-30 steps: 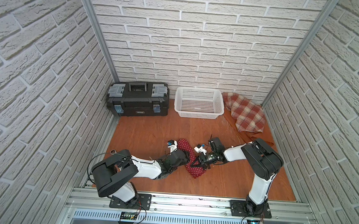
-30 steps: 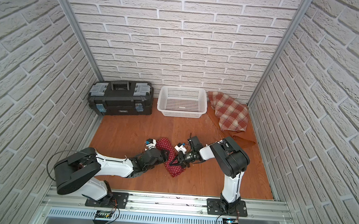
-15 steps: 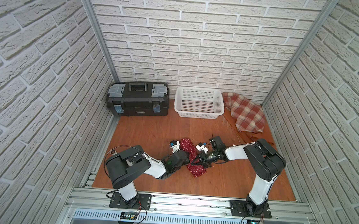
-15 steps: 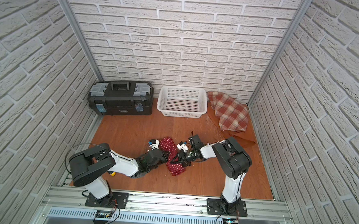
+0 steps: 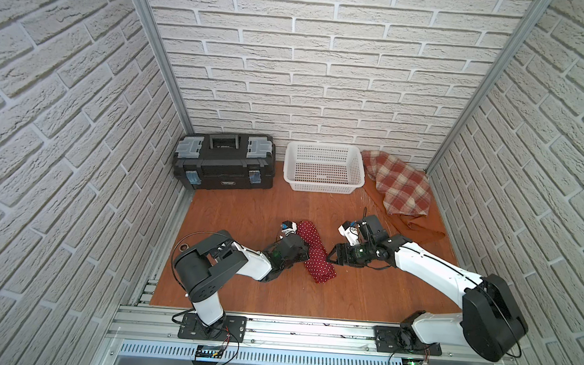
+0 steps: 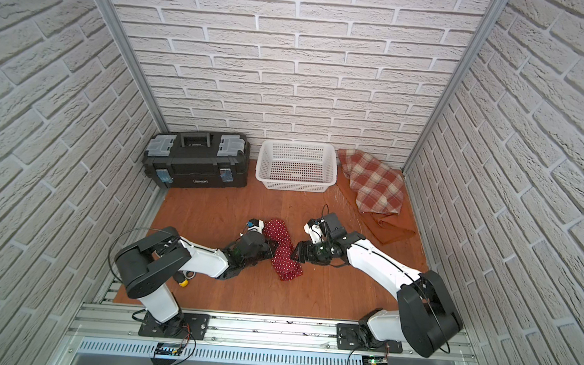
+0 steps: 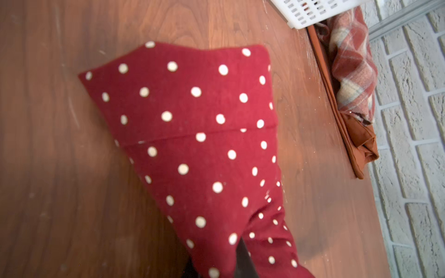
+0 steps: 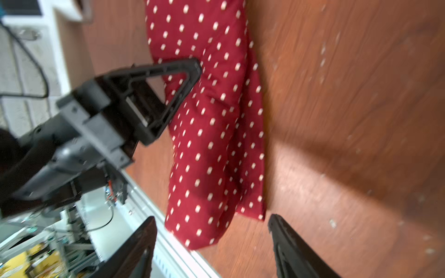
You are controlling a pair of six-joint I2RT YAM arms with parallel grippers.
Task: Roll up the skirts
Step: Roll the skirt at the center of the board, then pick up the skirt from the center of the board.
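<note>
The polka-dot skirt (image 5: 315, 257) (image 6: 284, 250) lies as a long narrow folded strip on the wooden floor, shown in both top views. My left gripper (image 5: 304, 253) (image 6: 272, 252) is shut on its left edge near the middle; in the left wrist view the cloth (image 7: 199, 134) fills the gap between the jaws (image 7: 216, 264). My right gripper (image 5: 331, 258) (image 8: 212, 219) stands open just to the right of the strip (image 8: 212, 134), holding nothing. The plaid skirt (image 5: 399, 186) lies on the rust-orange skirt (image 5: 423, 229) in the back right corner.
A white lattice basket (image 5: 321, 188) stands at the back wall, with a black toolbox (image 5: 223, 167) to its left. Brick walls close in on three sides. A metal rail (image 5: 274, 328) runs along the front edge of the floor.
My right gripper has opened, let go of the polka-dot skirt and drawn back to the right. My left gripper has shut on the skirt's left edge.
</note>
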